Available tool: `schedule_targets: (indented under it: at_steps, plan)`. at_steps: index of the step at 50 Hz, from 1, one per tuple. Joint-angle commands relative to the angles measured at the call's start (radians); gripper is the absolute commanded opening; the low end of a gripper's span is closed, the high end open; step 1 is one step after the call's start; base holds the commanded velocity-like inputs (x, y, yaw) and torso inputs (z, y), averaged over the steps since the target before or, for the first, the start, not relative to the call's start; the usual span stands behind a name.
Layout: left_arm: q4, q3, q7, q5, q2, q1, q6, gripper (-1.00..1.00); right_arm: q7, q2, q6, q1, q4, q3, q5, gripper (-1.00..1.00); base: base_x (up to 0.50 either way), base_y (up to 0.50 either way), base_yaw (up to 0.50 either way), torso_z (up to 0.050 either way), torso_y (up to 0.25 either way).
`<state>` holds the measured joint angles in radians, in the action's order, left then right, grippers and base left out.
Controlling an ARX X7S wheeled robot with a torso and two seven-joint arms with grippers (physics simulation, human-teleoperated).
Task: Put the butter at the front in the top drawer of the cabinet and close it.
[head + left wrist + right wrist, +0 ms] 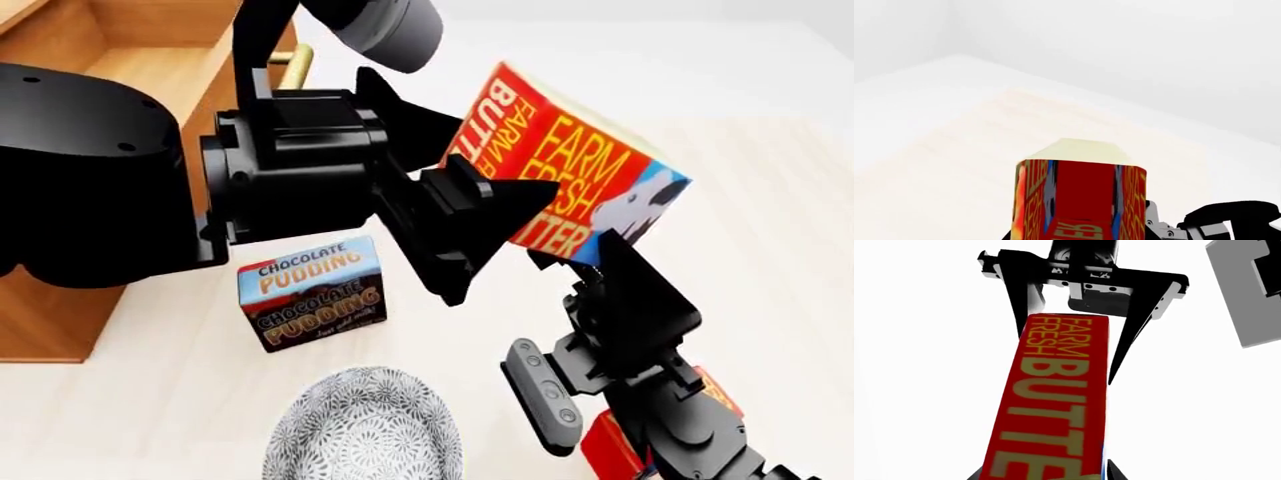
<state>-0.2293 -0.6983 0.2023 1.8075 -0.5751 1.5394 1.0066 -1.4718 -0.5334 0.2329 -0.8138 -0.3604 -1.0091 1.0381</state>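
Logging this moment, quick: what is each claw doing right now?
Left claw: fingers straddle the butter box; whether it is clamped cannot be told.
Right claw: closed, holding the butter box by its lower end.

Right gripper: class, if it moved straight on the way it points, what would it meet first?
The right gripper would first meet the red Farm Fresh Butter box lying between its fingers; beyond that, the left gripper grips the box's far end. Depth is uncertain.

White simulated tabletop (pixel 747 90) scene
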Motion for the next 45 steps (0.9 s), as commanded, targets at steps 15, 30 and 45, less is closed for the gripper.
schedule_targets:
  at_steps: [15, 30, 45]
  plan:
    - [0.051, 0.062, 0.101, -0.019, -0.009, -0.035, -0.101, -1.0, -0.001, -0.005, -0.023, 0.056, -0.02, 0.013, -0.05, 1.0, 0.0, 0.0, 0.0, -0.001, -0.003]
    - [0.054, 0.073, 0.103, 0.003, -0.011, -0.019, -0.106, -1.0, 0.011, -0.005, -0.036, 0.056, -0.022, 0.029, -0.067, 1.0, 0.0, 0.0, 0.0, -0.001, -0.001]
    - [-0.037, 0.218, 0.146, 0.121, -0.071, 0.016, -0.2, -1.0, 0.022, 0.006, -0.046, 0.057, -0.035, 0.031, -0.069, 1.0, 0.0, 0.0, 0.0, -0.001, -0.001]
